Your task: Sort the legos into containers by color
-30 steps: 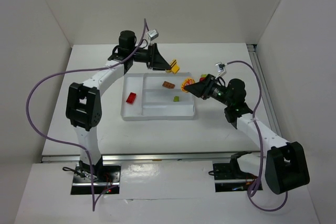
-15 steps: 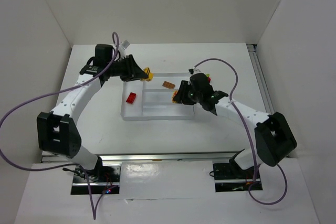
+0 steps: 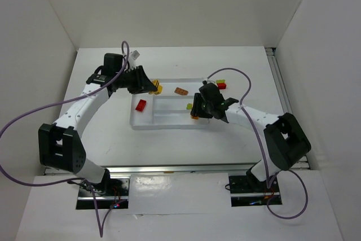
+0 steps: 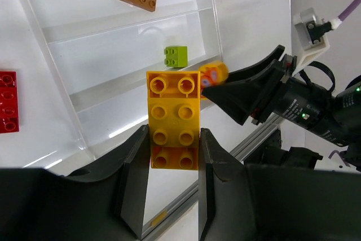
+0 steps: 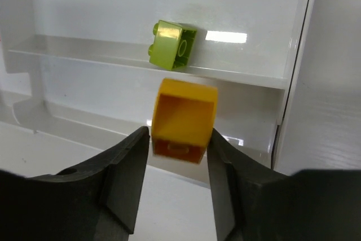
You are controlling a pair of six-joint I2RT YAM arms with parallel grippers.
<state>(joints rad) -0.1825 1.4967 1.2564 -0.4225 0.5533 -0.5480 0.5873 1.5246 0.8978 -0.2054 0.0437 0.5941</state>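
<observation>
Right gripper (image 5: 179,139), clamped on a yellow brick (image 5: 183,114) just beside the lime brick's (image 5: 172,36) lane (image 5: 84,26), could misfile it if I release off-centre over the wall (image 5: 84,55).

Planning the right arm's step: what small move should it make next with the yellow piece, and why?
Probably the right gripper should open and drop the yellow piece. It hangs over a long tray compartment with no brick visible below, while the lime green brick lies one compartment farther, so colors would stay apart.
</observation>
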